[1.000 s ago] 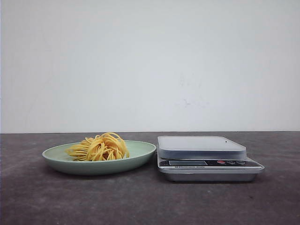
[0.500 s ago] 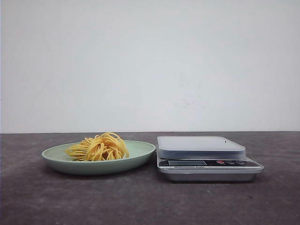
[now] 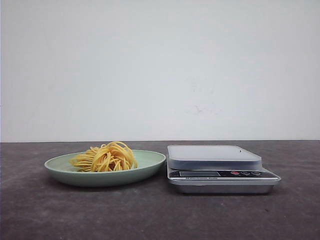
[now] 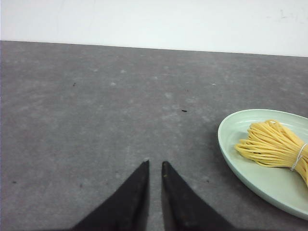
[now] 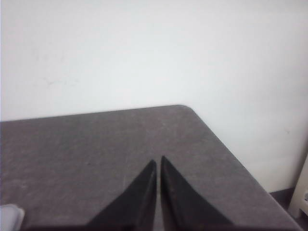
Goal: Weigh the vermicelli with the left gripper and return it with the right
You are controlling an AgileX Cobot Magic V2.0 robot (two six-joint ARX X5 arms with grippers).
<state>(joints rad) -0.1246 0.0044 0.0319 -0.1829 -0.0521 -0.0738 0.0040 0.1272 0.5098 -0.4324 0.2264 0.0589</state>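
Observation:
The vermicelli is a yellow nest lying on a pale green plate at the table's left. In the left wrist view the vermicelli on the plate lies off to one side of my left gripper, well apart from it. That gripper hangs over bare table, its jaws close together with only a narrow slit and nothing between them. My right gripper is shut and empty over bare table near the table's right edge. Neither gripper shows in the front view.
A silver digital scale with a flat platform stands just right of the plate, almost touching it. A pale corner of it shows in the right wrist view. A white wall runs behind the dark grey table.

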